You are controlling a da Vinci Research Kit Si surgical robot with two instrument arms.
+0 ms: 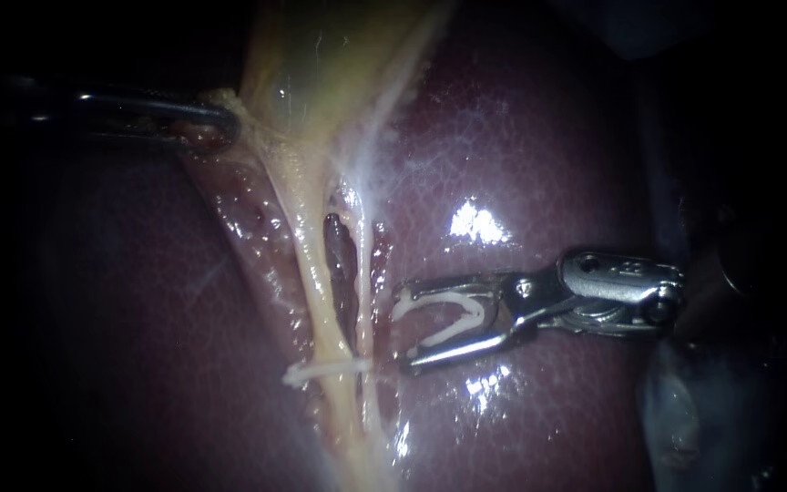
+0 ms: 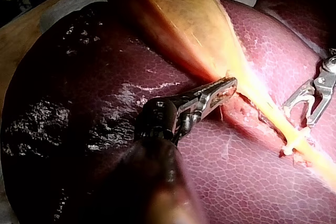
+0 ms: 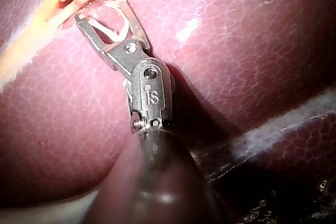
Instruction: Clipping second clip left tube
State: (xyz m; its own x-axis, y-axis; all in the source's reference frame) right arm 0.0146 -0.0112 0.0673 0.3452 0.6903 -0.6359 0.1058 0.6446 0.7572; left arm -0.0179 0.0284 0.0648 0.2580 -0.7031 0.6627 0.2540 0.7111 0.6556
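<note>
Holding a white clip [image 1: 455, 328] in its wide-spread jaws, the right instrument [image 1: 403, 330] sits near the left tube [image 1: 319, 310]; the left instrument [image 1: 225, 123] has its jaws clamped on gallbladder [image 1: 321, 64] tissue.

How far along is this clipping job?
Done: one white clip sits across the left tube. In hand: the left instrument grips the gallbladder edge, and the right instrument carries a loaded clip, clear of the tube. Left: closing it on the tube.

left instrument [image 1: 225, 117] with claw clamped on tissue [image 1: 229, 97], right instrument [image 1: 406, 328] with claw spread wide, gripping a clip [image 1: 453, 323]
</note>
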